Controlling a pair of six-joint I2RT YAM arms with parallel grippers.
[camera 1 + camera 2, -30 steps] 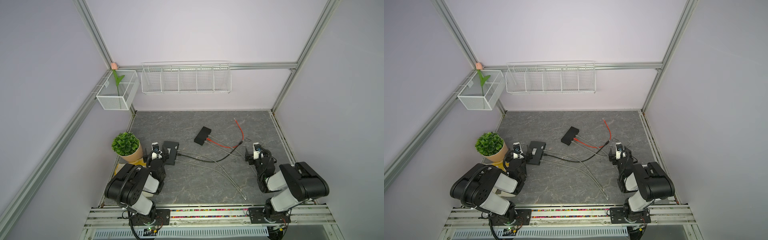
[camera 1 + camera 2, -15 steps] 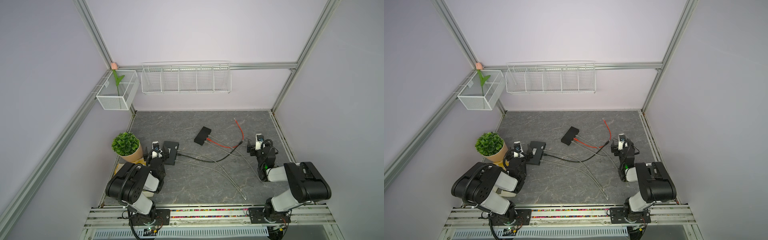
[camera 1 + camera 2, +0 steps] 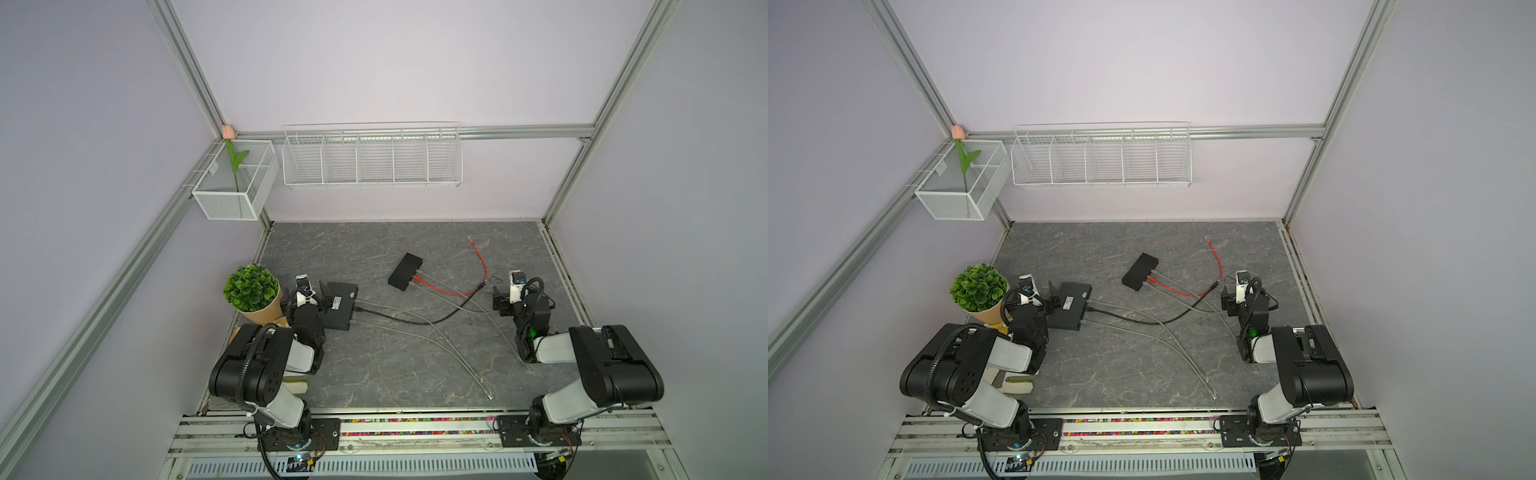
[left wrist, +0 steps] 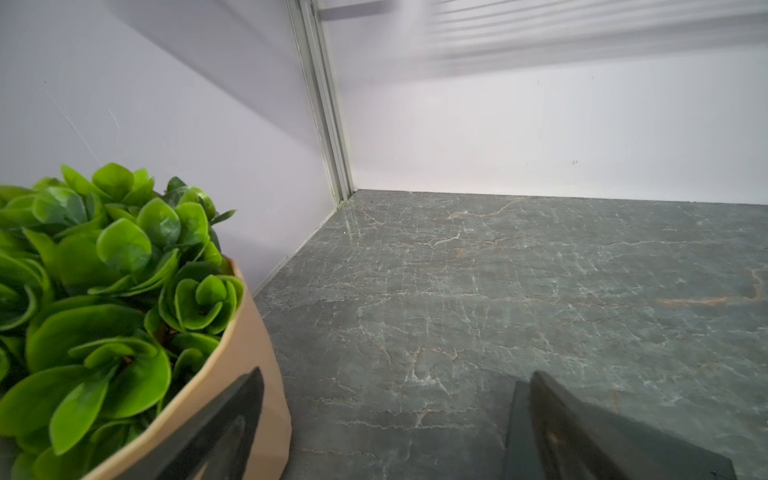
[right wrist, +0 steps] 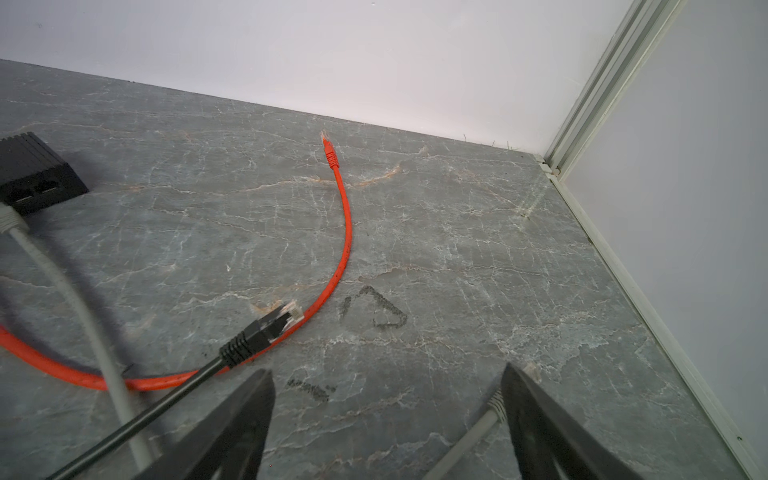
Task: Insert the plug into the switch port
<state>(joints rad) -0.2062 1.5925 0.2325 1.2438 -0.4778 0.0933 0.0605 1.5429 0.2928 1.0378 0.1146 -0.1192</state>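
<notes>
A small black switch (image 3: 405,271) (image 3: 1139,272) (image 5: 33,170) lies mid-table with a red and a grey cable plugged in; two empty ports face the right wrist view. A larger black switch (image 3: 340,305) (image 3: 1071,305) sits beside my left gripper (image 3: 306,300) (image 4: 397,372), which is open and empty between it and the plant pot. The black cable's loose plug (image 3: 482,285) (image 5: 277,321) rests on the red cable, just ahead of my right gripper (image 3: 517,296) (image 5: 387,370), which is open and empty. The red cable's loose plug (image 3: 471,240) (image 5: 328,149) lies farther back.
A potted plant (image 3: 251,289) (image 4: 104,291) stands against the left wall. Grey cables (image 3: 436,345) trail toward the front, one ending by my right finger (image 5: 496,405). Wire baskets (image 3: 372,156) hang on the back wall. The right wall rail (image 5: 623,270) is close.
My right gripper has moved toward the back wall, closer to the black plug, mostly in the first half second. The left arm has moved a little left and toward the back, mostly in the last half second.
</notes>
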